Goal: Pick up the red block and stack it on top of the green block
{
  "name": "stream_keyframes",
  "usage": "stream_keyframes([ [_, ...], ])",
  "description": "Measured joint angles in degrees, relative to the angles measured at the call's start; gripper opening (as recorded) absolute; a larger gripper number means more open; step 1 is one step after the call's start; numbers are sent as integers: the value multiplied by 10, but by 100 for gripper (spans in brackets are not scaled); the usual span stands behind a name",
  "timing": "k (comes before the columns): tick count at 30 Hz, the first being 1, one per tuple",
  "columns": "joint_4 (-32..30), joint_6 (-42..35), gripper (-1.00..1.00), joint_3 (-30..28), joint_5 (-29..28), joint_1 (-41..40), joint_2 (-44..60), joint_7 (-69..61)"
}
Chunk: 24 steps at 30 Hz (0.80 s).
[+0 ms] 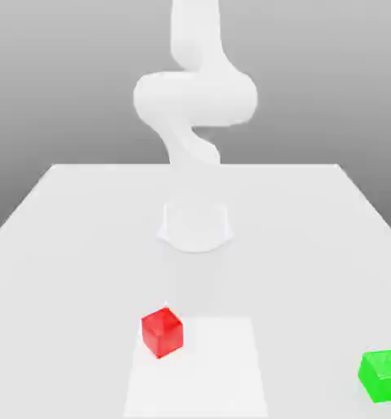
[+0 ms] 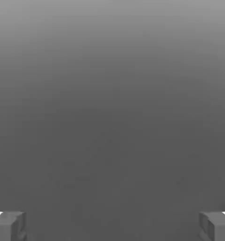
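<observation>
The green block (image 1: 384,375) sits nearest to the camera in the exterior view, at that view's right edge, where the frame cuts off part of it. The red block (image 1: 162,331) rests on the desk (image 1: 68,245) a little farther in, partly on a paler square patch (image 1: 215,368) of the surface, well apart from the green one. Farther back stands the round base (image 1: 195,225) of the white arm (image 1: 195,98), which rises and bends high above. In the hand view the tool (image 2: 112,226) has its two grey fingertips (image 2: 8,226) spread wide apart with nothing between them, so it is open and empty, and both blocks are well away from it. I judge that the task is not yet begun: the tool must first come over the red block and go down. The risk is a poor line-up; if one finger lands on the top of the cube or pushes its side, the cube may slide or turn on the smooth desk. Later, a release off the centre of the green block could make the red one tip off. In the exterior view the arm is pale against the background, so its end is hard to make out there, and the hand view faces plain grey.
</observation>
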Motion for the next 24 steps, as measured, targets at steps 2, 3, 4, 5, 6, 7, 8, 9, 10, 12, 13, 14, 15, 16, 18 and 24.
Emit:
stream_keyframes([
  [2,-28,26,0,21,-11,-26,42,51],
  [3,-42,39,0,30,-16,-39,63,76],
  [4,-56,52,0,39,-21,-51,84,100],
  [5,-69,65,0,46,-26,-62,105,124],
  [6,-83,77,0,53,-31,-73,125,147],
  [7,-96,90,0,60,-34,-85,146,170],
  [8,-110,103,0,66,-38,-95,167,193],
  [9,-123,116,0,70,-41,-105,188,216],
  [10,-137,129,0,74,-45,-114,209,240],
  [12,-166,156,0,79,-48,-132,253,285],
  [13,-180,170,0,80,-48,-139,275,307],
  [14,-194,183,0,80,-46,-144,295,327],
  [15,-208,196,0,80,-42,-148,314,345],
  [16,-222,210,0,78,-36,-151,333,360],
  [18,-249,236,0,75,-12,-153,369,384],
  [24,-261,301,0,71,-7,-156,448,417],
])
